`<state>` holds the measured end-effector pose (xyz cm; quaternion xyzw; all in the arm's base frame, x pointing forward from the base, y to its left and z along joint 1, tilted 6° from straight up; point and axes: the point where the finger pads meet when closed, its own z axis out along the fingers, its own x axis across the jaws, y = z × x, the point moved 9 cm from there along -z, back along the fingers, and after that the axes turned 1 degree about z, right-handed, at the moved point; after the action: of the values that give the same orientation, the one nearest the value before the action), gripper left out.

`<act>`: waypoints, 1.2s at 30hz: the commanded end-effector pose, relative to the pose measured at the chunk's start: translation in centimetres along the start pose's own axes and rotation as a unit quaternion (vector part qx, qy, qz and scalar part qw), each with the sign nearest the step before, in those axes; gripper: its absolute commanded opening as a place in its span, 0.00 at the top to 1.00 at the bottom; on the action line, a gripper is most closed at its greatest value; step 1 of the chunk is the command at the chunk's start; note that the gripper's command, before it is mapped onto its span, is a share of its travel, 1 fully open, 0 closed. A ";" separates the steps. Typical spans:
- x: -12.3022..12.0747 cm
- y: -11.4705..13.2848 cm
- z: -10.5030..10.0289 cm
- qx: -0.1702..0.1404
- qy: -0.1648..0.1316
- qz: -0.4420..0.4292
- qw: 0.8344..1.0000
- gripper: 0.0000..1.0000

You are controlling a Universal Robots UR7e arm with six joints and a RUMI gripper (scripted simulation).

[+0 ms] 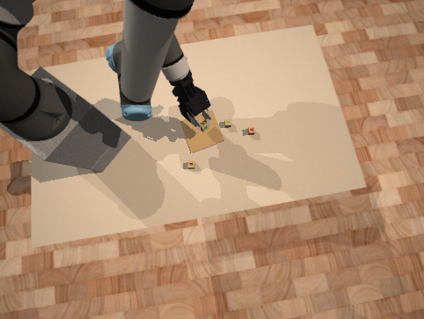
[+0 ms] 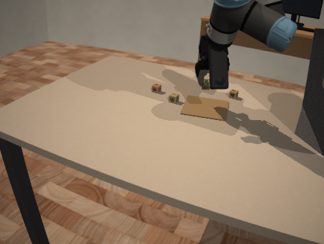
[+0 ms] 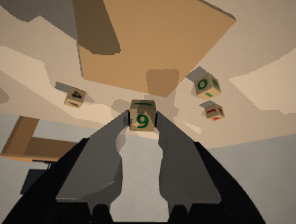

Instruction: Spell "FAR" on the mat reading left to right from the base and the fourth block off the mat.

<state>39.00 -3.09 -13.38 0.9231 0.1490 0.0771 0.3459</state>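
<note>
Although the claw (image 3: 142, 131) is clamped on one green-marked block (image 3: 143, 115) and holds it in the air above the brown mat (image 1: 206, 139), no block rests on the mat, so by my judgement the row is not begun. Three blocks sit on the bench (image 2: 100, 141) off the mat: a second green-marked one (image 1: 228, 124) just beside it, a red-marked one (image 1: 251, 131) farther out, a dark-marked one (image 1: 191, 165) on the other side. Their top letters are too small to read.
</note>
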 end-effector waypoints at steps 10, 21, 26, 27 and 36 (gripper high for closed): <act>0.0 -2.9 0.6 -0.158 0.004 0.000 0.987 0.95; -0.1 -3.5 0.7 -0.193 0.005 0.001 0.981 0.95; -0.1 -3.6 0.8 -0.193 0.005 0.001 0.981 0.95; -0.1 -3.6 0.8 -0.193 0.005 0.001 0.981 0.95; -0.1 -4.3 1.8 -0.193 0.005 0.001 0.981 0.95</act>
<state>38.37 -1.12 -17.27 0.8389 0.1326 0.1088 0.5165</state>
